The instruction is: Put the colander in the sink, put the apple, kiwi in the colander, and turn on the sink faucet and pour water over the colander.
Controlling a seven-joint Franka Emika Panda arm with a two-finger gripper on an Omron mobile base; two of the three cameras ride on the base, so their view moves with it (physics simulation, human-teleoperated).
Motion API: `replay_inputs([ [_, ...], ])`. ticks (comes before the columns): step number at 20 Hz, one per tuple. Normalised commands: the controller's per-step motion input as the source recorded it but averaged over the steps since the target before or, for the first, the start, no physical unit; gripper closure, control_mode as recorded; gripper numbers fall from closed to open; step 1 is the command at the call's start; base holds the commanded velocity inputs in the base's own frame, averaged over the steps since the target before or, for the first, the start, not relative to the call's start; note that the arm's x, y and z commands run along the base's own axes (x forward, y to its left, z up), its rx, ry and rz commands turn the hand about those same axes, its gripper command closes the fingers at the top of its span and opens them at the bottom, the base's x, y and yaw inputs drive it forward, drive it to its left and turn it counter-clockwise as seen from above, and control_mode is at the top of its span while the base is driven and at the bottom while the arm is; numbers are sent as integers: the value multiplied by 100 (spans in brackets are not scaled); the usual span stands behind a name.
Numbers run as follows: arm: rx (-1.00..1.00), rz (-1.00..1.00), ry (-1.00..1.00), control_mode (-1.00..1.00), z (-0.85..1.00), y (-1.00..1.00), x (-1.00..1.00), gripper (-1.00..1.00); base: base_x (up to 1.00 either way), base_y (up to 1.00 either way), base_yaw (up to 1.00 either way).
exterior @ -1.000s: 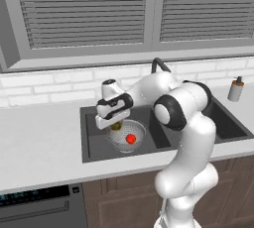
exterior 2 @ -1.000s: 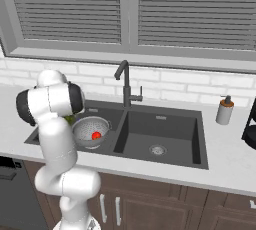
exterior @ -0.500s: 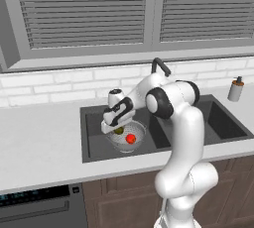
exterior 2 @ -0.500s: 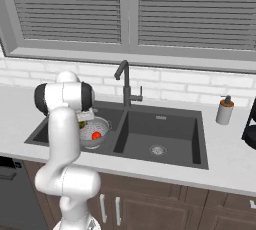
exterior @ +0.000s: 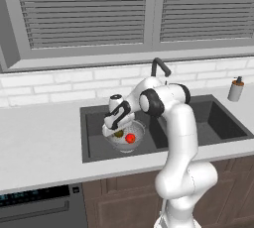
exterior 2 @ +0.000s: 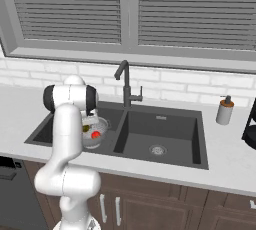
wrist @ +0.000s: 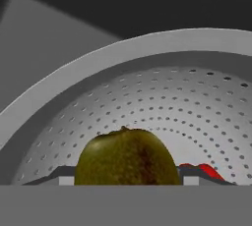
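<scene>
The silver perforated colander [exterior: 137, 142] [exterior 2: 103, 124] [wrist: 147, 97] stands in the left basin of the dark sink [exterior: 94, 123] [exterior 2: 165, 129]. A red apple [exterior: 130, 138] [exterior 2: 95, 135] [wrist: 203, 170] lies in its bowl. My gripper [exterior: 116, 127] [wrist: 127, 176] reaches down inside the colander and is shut on the olive-brown kiwi [exterior: 118, 133] [exterior 2: 86, 128] [wrist: 125, 156], with a fingertip [wrist: 66, 176] on each side of it. The kiwi hangs low in the bowl, left of the apple. The dark gooseneck sink faucet [exterior: 159, 68] [exterior 2: 125, 81] rises behind the divider; no water is running.
A grey soap dispenser [exterior: 235, 89] [exterior 2: 225, 110] stands on the counter right of the sink. The right basin [exterior 2: 157, 149] holds just its drain. A dishwasher front [exterior: 34, 209] sits under the left counter. A dark object [exterior 2: 250, 124] is at the far right.
The arm has swung in and lowered, carrying the kiwi from above the colander's left rim down into its bowl. The apple and the colander have stayed put.
</scene>
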Motion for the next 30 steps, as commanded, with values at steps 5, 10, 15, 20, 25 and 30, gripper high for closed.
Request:
replay_inputs([
  [5,0,0,0,-100,-36,-24,1,100,0,0,0],
  [10,0,0,0,-100,0,-7,0,-100,0,0,0],
  [15,0,0,0,-100,6,-26,0,-100,0,0,0],
  [20,3,0,-1,-100,53,-54,-30,-100,0,0,0],
  [25,6,0,-3,-100,70,-49,-50,-100,0,0,0],
  [30,1,2,-1,-100,88,-6,-83,-100,0,0,0],
])
